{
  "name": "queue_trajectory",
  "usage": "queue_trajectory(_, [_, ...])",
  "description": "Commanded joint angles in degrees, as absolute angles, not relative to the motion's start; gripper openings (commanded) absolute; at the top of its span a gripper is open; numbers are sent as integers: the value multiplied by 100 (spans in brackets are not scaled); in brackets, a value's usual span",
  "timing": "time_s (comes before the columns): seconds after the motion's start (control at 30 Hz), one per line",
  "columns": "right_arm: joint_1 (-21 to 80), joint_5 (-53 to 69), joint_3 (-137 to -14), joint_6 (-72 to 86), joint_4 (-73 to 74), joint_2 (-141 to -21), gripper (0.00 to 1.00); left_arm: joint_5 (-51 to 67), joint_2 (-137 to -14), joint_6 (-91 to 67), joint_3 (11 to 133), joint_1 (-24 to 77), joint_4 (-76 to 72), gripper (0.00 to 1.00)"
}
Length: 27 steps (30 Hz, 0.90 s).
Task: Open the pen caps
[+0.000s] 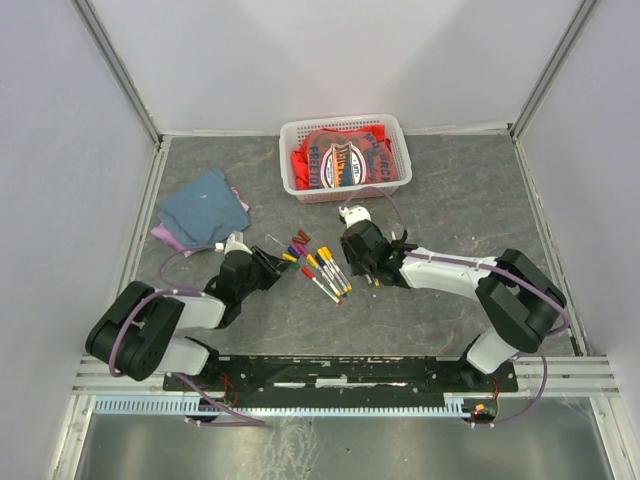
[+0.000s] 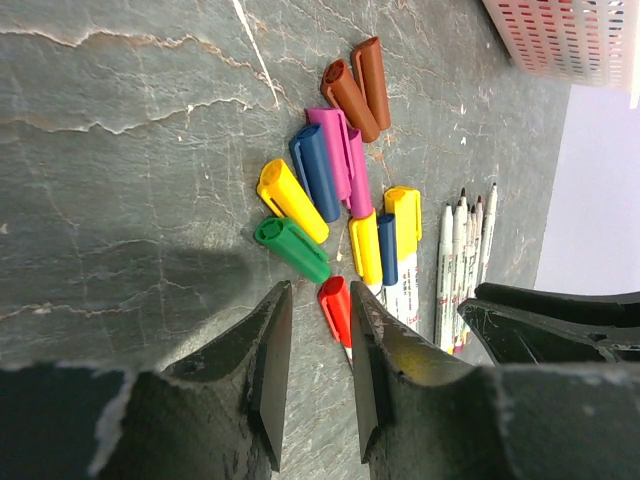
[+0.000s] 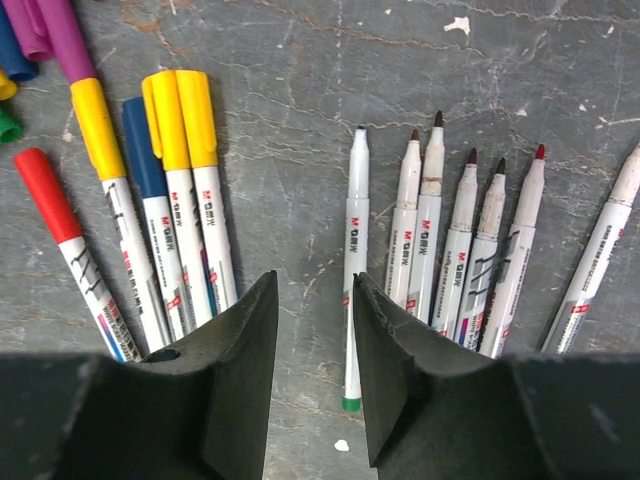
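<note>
Several capped pens (image 3: 165, 210) with red, yellow and blue caps lie side by side left of my right gripper (image 3: 314, 280), which is open and empty, low over the table. Several uncapped pens (image 3: 460, 240) lie to its right; a green-ended one (image 3: 354, 270) runs beside its right finger. Loose pen caps (image 2: 315, 170) in brown, purple, blue, yellow and green lie ahead of my left gripper (image 2: 318, 290), which is open and empty. A red-capped pen (image 2: 337, 308) lies just past its tips. In the top view both grippers, left (image 1: 276, 267) and right (image 1: 368, 266), flank the pens (image 1: 325, 270).
A white basket (image 1: 293, 175) holding red cloth stands at the back centre. A folded blue cloth (image 1: 203, 208) lies at the back left. Grey walls close in the table on three sides.
</note>
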<state>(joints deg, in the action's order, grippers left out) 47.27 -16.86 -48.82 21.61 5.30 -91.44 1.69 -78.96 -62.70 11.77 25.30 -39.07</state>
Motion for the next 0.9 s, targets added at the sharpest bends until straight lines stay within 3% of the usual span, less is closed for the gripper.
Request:
queue_trajectory(0.0, [4869,-1819,-5220,2092,512,-9032,43,79,-7686,-6146,1083,2504,-3964,36])
queue_trajectory(0.87, [5115,-1636,-5677,2092,504,-9809,41,208,-7354,-6301,1063,2500,-4030,36])
